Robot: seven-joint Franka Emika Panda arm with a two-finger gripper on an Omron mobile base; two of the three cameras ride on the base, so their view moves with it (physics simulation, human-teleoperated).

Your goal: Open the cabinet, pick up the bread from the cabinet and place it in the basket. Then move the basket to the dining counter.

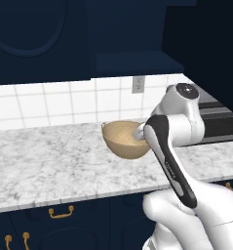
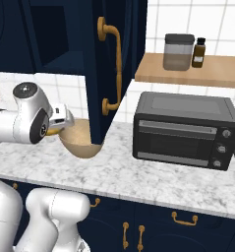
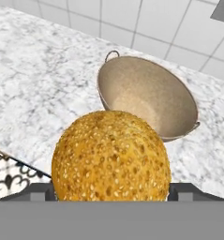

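Observation:
The bread (image 3: pixel 111 157), a golden seeded bun, sits right in front of the hand camera, held off the counter with my gripper (image 2: pixel 61 123) shut on it. A sliver of the bread (image 2: pixel 52 131) peeks out under the hand. The tan basket (image 3: pixel 148 96) stands empty on the marble counter just beyond the bun. In the base views the basket (image 1: pixel 124 140) is partly covered by my forearm, and in the right one by the open cabinet door (image 2: pixel 105 59) with its brass handle (image 2: pixel 115 69). The dining counter is out of view.
A dark toaster oven (image 2: pixel 184 129) stands on the marble counter (image 1: pixel 49 161) to the right of the basket. Above it a wooden shelf (image 2: pixel 188 69) carries two jars. A wall outlet (image 1: pixel 138 84) is behind the basket. Low navy fronts with brass pulls (image 1: pixel 61 211) lie below.

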